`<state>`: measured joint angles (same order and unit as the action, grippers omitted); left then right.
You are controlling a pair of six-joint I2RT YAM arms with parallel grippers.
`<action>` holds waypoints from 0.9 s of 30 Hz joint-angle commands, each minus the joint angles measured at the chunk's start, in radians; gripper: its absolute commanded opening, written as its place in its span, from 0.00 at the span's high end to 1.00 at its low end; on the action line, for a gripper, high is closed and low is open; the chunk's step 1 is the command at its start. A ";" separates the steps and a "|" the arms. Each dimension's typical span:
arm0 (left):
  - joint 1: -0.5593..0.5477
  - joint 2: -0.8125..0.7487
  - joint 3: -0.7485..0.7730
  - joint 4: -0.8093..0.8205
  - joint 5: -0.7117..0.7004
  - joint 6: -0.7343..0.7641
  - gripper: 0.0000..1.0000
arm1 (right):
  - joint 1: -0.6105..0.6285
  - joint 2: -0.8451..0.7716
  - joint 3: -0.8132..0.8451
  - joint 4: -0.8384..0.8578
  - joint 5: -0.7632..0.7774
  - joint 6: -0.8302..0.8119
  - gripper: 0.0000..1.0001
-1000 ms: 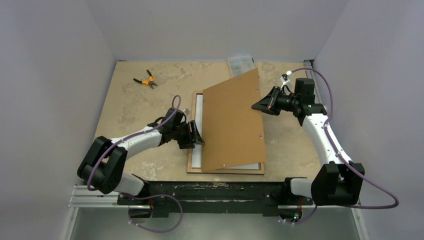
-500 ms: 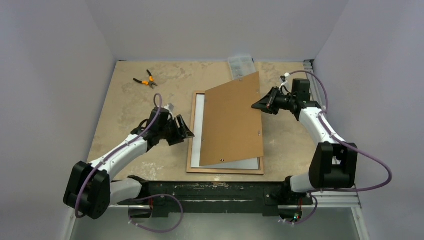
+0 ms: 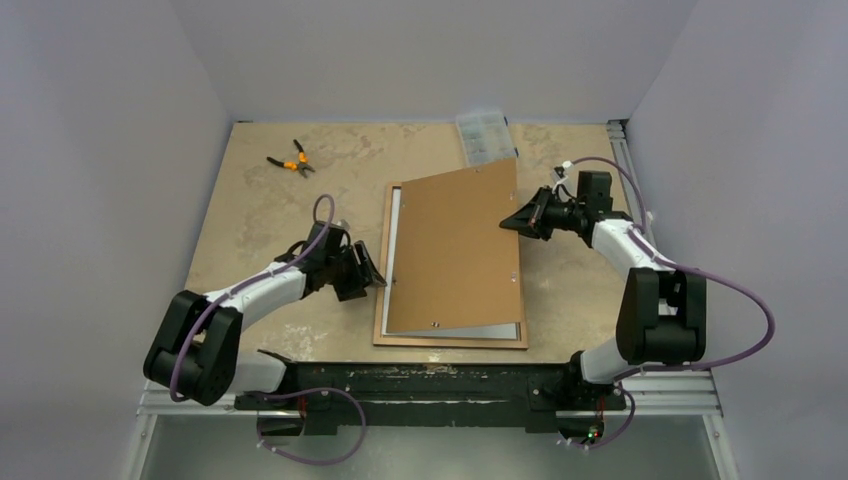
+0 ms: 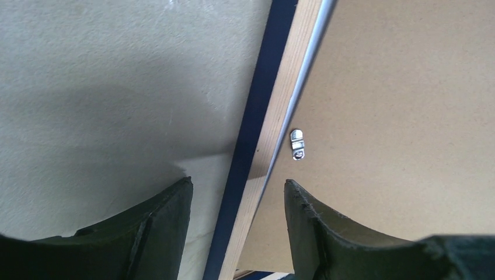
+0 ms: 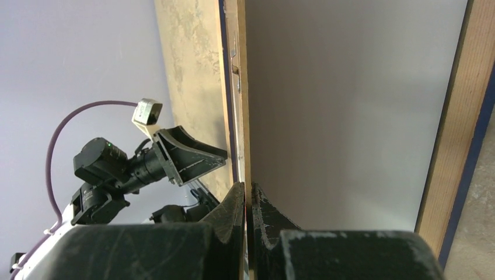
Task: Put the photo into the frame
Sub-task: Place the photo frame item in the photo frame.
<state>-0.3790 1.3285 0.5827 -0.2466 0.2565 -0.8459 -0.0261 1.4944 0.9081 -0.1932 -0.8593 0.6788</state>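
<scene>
frame [image 3: 452, 343] flat wood-side up, photo [image 3: 395, 215] white-side up inside

The left arm [image 3: 255, 290] and right arm [image 3: 625, 245] have white shells between chunky black joints, with a purple cable [image 5: 111, 103] looping along each. Their fingers [image 4: 157, 227] are matte black, curved and scuffed.

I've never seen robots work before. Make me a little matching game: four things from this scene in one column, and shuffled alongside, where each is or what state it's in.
Things:
1. pliers
2. brown board
3. left hand
4. frame

Places or states:
A. lying flat beneath the board
B. open, beside the frame's left rail, holding nothing
C. lying alone at the far left
D. pinched at its right edge by the right hand, tilted

Pairs: 1-C, 2-D, 3-B, 4-A
</scene>
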 commanded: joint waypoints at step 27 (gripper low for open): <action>0.006 0.083 0.002 0.073 0.045 0.041 0.38 | 0.002 0.134 0.129 -0.349 -0.030 -0.216 1.00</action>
<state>-0.3786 1.3766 0.5854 -0.1490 0.3264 -0.8448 -0.0311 1.6360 1.0016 -0.4187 -0.9226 0.5083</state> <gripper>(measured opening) 0.613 0.008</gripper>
